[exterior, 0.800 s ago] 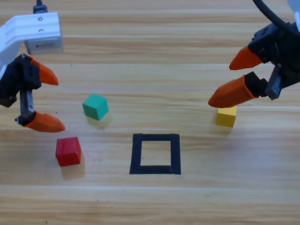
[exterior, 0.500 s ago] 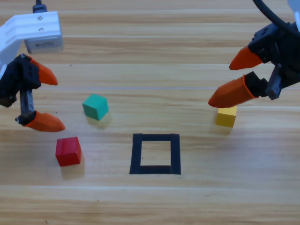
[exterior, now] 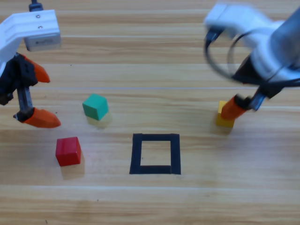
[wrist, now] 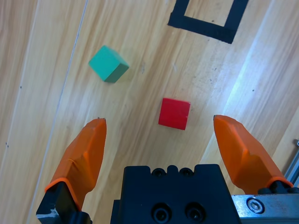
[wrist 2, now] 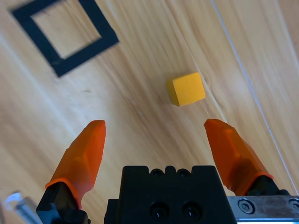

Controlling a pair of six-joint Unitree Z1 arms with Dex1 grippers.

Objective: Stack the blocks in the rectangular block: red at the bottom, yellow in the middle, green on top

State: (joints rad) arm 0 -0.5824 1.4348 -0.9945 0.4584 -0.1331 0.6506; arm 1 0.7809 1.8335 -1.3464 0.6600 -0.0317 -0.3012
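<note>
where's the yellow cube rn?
High view: the yellow cube sits on the table at right, right of and above the tape square, partly under the open right gripper.

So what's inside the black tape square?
Nothing but bare wooden table shows inside the flat black tape square. The small red cube, teal-green cube and yellow cube all sit outside it. Nothing covers the square.

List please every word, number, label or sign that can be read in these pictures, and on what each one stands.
None can be read.
The red cube, yellow cube and green cube have plain faces.
The black tape square is only an outline.
A faint mark on the left arm's white part is too small to read.
</note>
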